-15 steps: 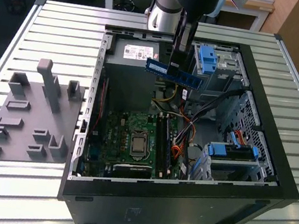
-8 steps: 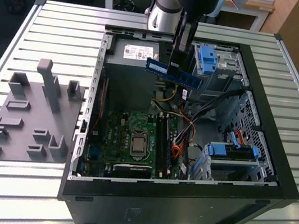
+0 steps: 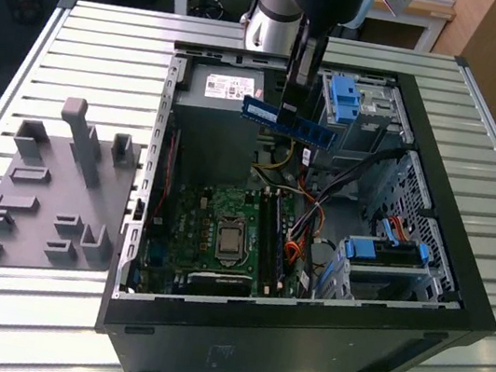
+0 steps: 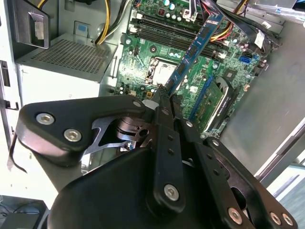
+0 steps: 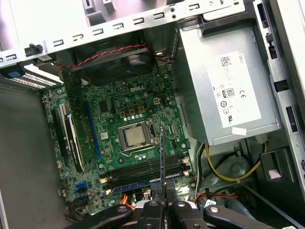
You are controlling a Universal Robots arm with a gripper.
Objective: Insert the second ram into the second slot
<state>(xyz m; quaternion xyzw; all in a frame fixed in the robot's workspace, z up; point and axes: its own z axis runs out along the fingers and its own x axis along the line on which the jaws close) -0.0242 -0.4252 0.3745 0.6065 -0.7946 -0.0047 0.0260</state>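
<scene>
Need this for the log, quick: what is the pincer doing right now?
Pincer: closed on the blue memory stick, holding it over the open computer case.

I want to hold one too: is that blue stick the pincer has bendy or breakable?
Probably stiff: the blue stick juts out both sides of the pincer without drooping. Likely light, being so thin. Its bare chips may be fragile.

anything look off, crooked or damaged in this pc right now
Nothing looks damaged or spilled. The one thing out of place is the blue ram stick: the gripper clamps it in mid-air above the open case, well clear of the motherboard and in no slot.
</scene>
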